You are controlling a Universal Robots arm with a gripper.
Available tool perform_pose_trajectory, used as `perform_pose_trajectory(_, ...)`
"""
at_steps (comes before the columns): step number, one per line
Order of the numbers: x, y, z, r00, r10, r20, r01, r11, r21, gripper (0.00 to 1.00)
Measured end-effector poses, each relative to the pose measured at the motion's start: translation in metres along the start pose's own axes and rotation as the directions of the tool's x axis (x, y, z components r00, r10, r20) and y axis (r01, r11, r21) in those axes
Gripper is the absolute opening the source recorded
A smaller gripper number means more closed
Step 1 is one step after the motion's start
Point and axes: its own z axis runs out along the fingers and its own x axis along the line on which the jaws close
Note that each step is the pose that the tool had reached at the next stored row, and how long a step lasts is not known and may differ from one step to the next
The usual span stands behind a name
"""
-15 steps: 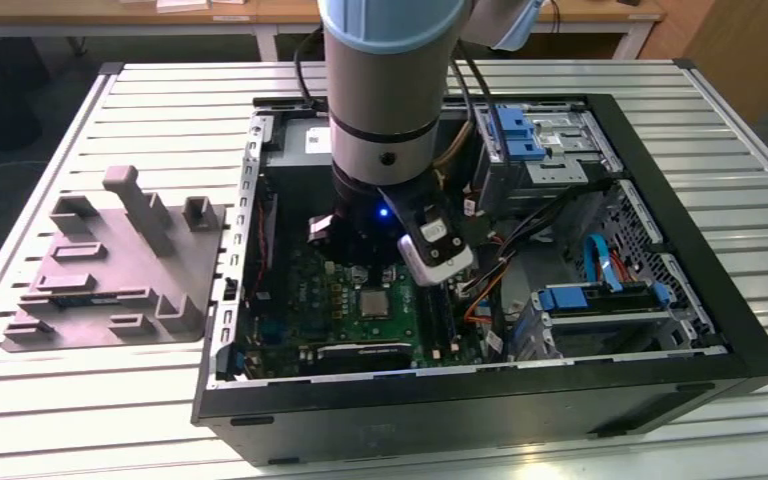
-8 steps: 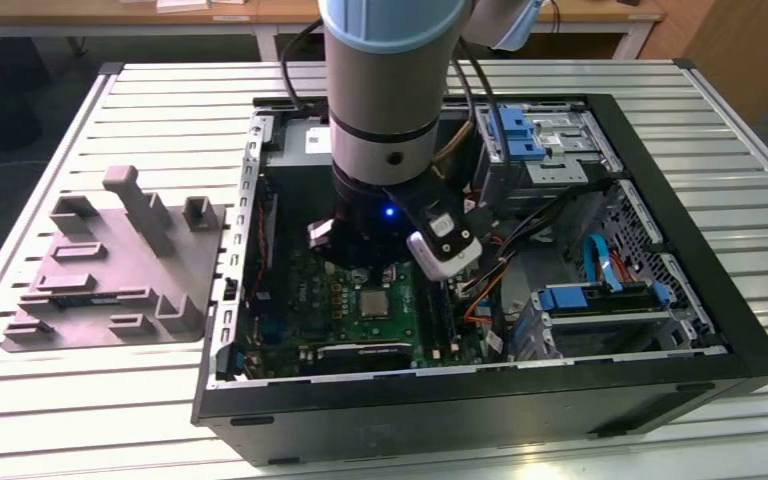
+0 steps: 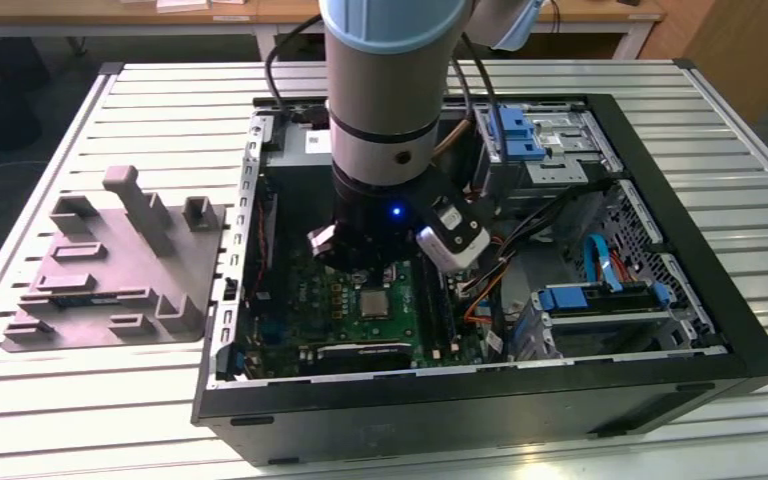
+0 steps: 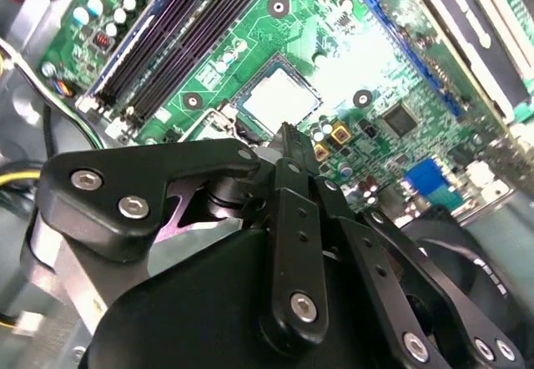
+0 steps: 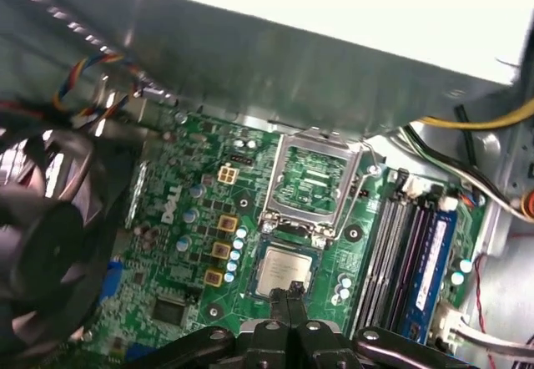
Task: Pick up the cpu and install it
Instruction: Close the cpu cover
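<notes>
White lettering, perhaps a logo, marks the motherboard (image 5: 192, 219)

Open computer case (image 3: 491, 412), grey block (image 3: 115, 275)

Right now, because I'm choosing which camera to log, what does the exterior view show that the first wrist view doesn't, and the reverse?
Exterior view: the arm reaching into the open computer case, and the grey plastic block with posts beside it on the slatted table. First wrist view: the raised socket frame, a black fan, and the hand, tips shut, near the cpu. Both: the cpu lying flat on the green motherboard.
</notes>
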Motion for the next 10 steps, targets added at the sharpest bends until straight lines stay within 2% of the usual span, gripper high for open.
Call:
perform_pose_trajectory(3, -0.0002, -0.0001, 0.0007, 0.999, -0.046, -0.0009, 0.046, 0.999, 0.0007, 0.11)
perform_pose_trajectory(5, -0.0022, 0.0002, 0.0011, 0.9987, -0.052, -0.0012, 0.052, 0.9987, 0.001, 0.11)
perform_pose_trajectory(10, -0.0165, 0.0049, 0.0021, 0.9987, -0.052, -0.0011, 0.052, 0.9987, 0.0009, 0.11)
